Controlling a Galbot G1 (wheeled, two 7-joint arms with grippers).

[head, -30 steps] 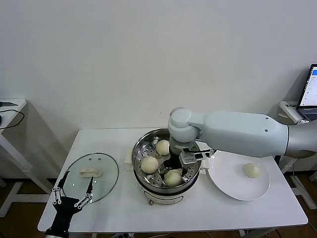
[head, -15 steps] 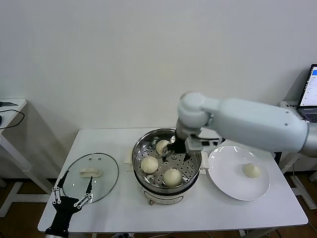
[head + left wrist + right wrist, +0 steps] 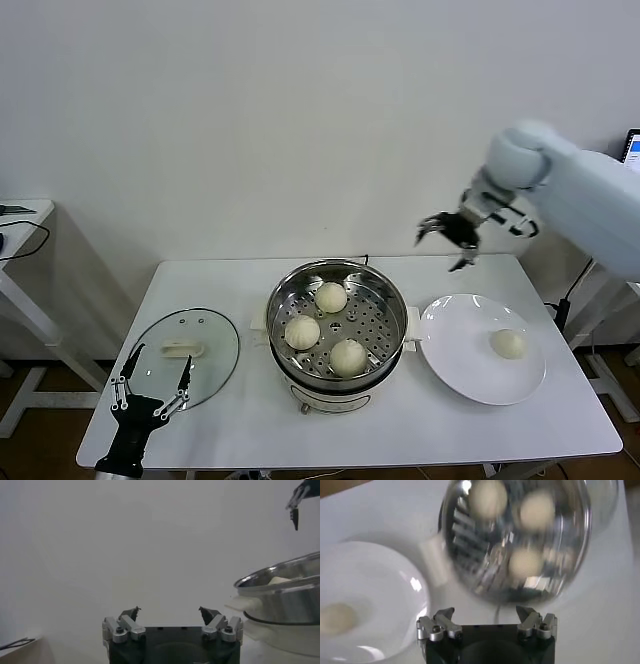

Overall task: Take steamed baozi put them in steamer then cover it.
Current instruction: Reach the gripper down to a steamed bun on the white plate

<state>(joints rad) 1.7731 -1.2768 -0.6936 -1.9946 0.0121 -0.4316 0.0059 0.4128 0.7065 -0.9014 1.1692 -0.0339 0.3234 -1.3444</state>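
The steamer (image 3: 376, 322) stands mid-table with three steamed baozi (image 3: 331, 296) (image 3: 302, 331) (image 3: 348, 356) on its perforated tray. Another baozi (image 3: 509, 344) lies on the white plate (image 3: 465, 350) to its right. The cover (image 3: 216, 338), a glass lid with a cream handle, lies flat on the table's left. My right gripper (image 3: 440, 251) hangs high in the air above the gap between steamer and plate, open and empty. From its wrist I look down on the steamer (image 3: 570, 545) and the plate's baozi (image 3: 335, 617). My left gripper (image 3: 160, 356) waits open at the front left by the cover.
The white table ends close in front of the steamer and plate. A second white table (image 3: 20, 215) stands at far left and a laptop (image 3: 628, 190) at far right. The steamer's side (image 3: 285, 602) shows in the left wrist view.
My right gripper rose out of the steamer and swung up and right, empty, leaving the front baozi on the tray. The left arm has not moved.
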